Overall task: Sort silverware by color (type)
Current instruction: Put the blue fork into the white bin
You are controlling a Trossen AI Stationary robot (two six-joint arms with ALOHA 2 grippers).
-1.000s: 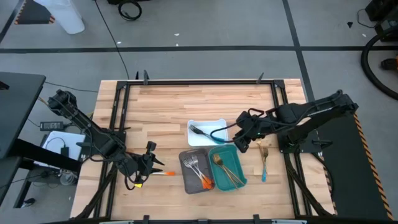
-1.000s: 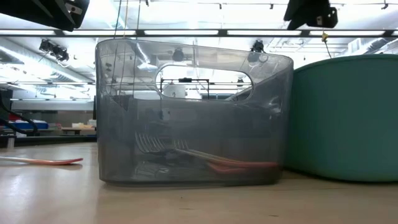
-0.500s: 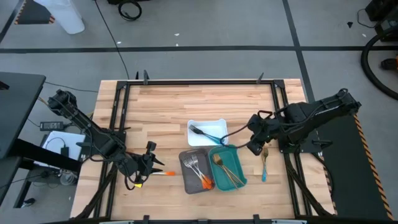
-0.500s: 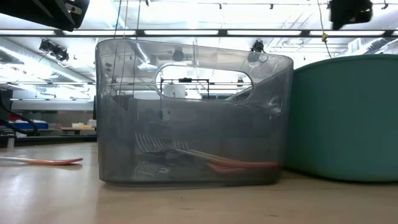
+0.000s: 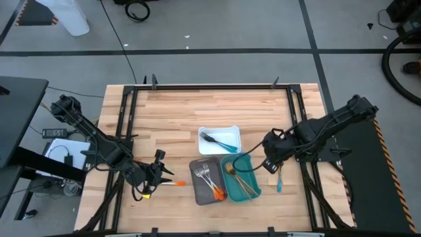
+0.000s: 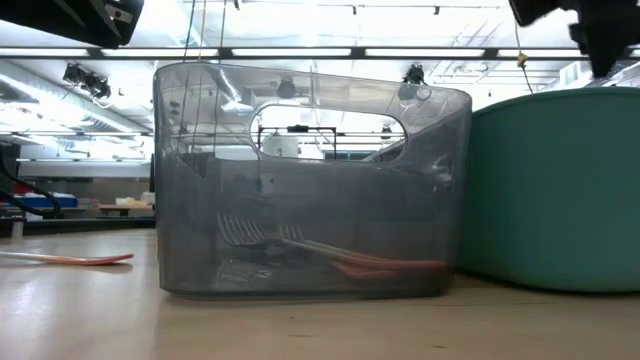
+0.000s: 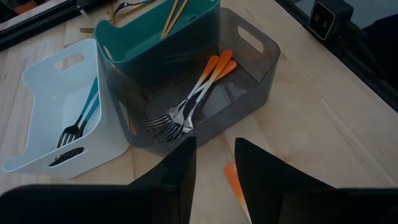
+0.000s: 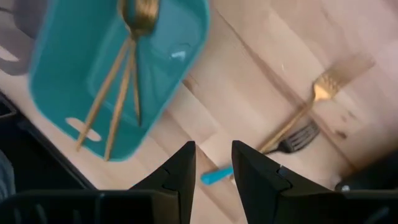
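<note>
My left gripper (image 5: pixel 158 172) (image 7: pixel 214 177) hovers open near the table's left near corner, its fingers on either side of an orange-handled piece (image 5: pixel 173 182) (image 7: pixel 234 185) that lies flat on the wood. My right gripper (image 5: pixel 269 164) (image 8: pixel 213 171) is open too, just right of the teal tray (image 5: pixel 253 187). It stands over a gold fork (image 5: pixel 280 160) (image 8: pixel 300 112) and a teal-handled fork (image 5: pixel 279 182) (image 8: pixel 217 176), both flat on the table. Orange-handled forks (image 7: pixel 193 106) lie in the grey tray (image 5: pixel 197 191), gold pieces (image 8: pixel 121 81) in the teal tray, and teal-handled forks (image 5: pixel 220 140) in the white tray (image 5: pixel 231 130).
The three trays sit together at the middle of the table's near half; in the low view the grey tray (image 6: pixel 310 180) and teal tray (image 6: pixel 555 190) fill the foreground. Bare wood spreads across the far half. The black frame rails (image 5: pixel 296 112) run along the table's sides.
My right gripper has swung away from beside the white tray, toward the table's right and near edges, and now stands over the two loose forks right of the teal tray. My left arm has kept still.
</note>
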